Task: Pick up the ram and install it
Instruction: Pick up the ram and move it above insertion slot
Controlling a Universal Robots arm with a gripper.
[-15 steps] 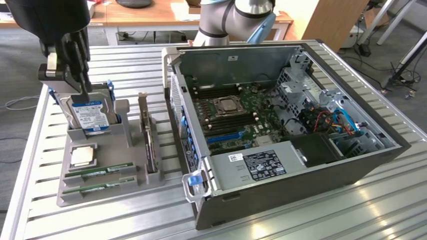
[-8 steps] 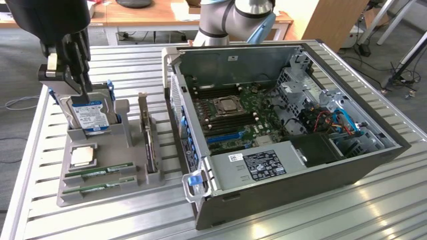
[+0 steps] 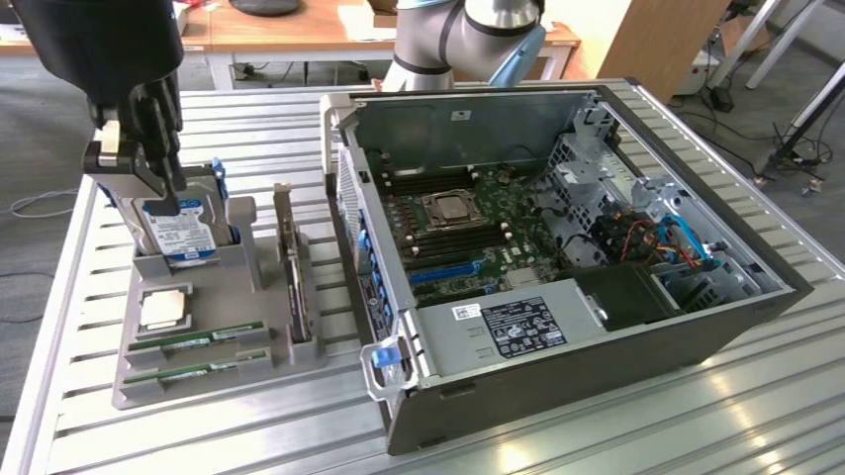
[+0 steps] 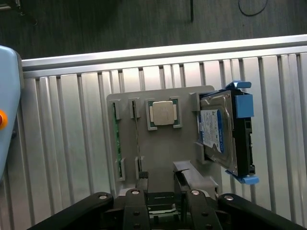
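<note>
Two green ram sticks [image 3: 198, 339] [image 3: 196, 371] stand on edge in slots at the near end of a grey holder [image 3: 218, 386] on the slatted table. In the wrist view one ram stick [image 4: 115, 139] appears edge-on as a thin green line at the holder's [image 4: 184, 143] edge. My gripper [image 3: 137, 173] hangs above the middle of the holder, well apart from the ram. Its black fingers [image 4: 144, 184] stand open with a gap between them and nothing held; the gripper [image 4: 163, 181] looks down on the holder.
A silver processor chip [image 3: 165, 309] [image 4: 162, 114] lies in the holder, and a dark expansion card [image 3: 293, 277] stands upright beside it. The hard drive [image 4: 223, 132] sits in a blue-clipped caddy. The open computer case [image 3: 462, 99] with its motherboard [image 3: 462, 223] fills the exterior view's right.
</note>
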